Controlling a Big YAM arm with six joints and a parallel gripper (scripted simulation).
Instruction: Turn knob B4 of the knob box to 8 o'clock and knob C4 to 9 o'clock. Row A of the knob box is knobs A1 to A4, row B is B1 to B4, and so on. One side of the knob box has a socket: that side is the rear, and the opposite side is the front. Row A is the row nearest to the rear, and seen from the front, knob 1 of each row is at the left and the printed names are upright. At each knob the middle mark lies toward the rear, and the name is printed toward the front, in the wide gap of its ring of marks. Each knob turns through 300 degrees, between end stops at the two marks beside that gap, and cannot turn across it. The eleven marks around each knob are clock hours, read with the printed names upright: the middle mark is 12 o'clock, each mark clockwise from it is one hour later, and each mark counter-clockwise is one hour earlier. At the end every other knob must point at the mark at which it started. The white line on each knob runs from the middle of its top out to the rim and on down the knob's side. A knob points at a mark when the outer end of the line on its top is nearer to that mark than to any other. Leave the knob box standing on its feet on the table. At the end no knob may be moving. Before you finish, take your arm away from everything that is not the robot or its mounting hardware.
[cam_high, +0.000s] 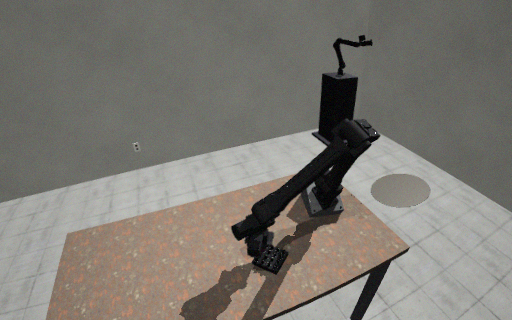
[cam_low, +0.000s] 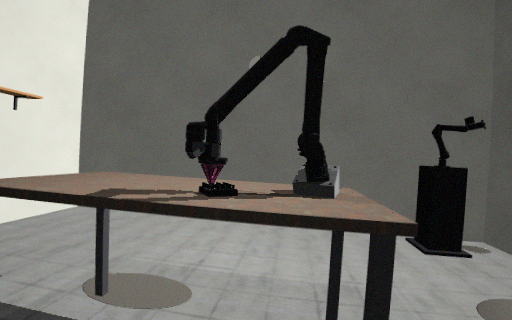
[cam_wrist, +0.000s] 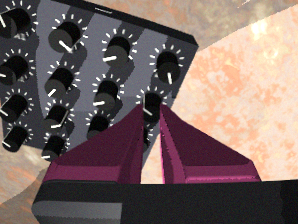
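Item 1: knob box (cam_high: 270, 259), black, square, sixteen knobs in four rows. It stands flat on the tabletop (cam_high: 150, 240), near the front-right part of the mottled orange-brown surface as the top view shows it, a little apart from the arm's base plate (cam_high: 309, 206). In the exterior view the knob box (cam_low: 218, 189) sits low on the tabletop (cam_low: 300, 207) directly beneath the wrist. In the wrist view the knob box (cam_wrist: 93, 76) shows a grey face with black knobs, each ringed by white marks and carrying a white line; printed names are too small to read.

Item 2: arm (cam_high: 300, 180), black, six-jointed, reaching from its base plate down and forward over the box. The exterior view shows the arm (cam_low: 260, 70) folded in a high elbow with the wrist pointing straight down.

Item 3: pincer (cam_wrist: 153, 129), magenta fingers, pressed in on a single knob (cam_wrist: 153, 103). That knob lies in the second row of the box from the top of the wrist view, at the right-hand end of the row as seen from the wrist; which label it bears cannot be told. In the exterior view the pincer (cam_low: 213, 176) tapers to a point touching the top of the box.

Item 4: black pedestal (cam_high: 338, 102) on the tiled floor beyond the tabletop, carrying a small second arm (cam_high: 350, 45).
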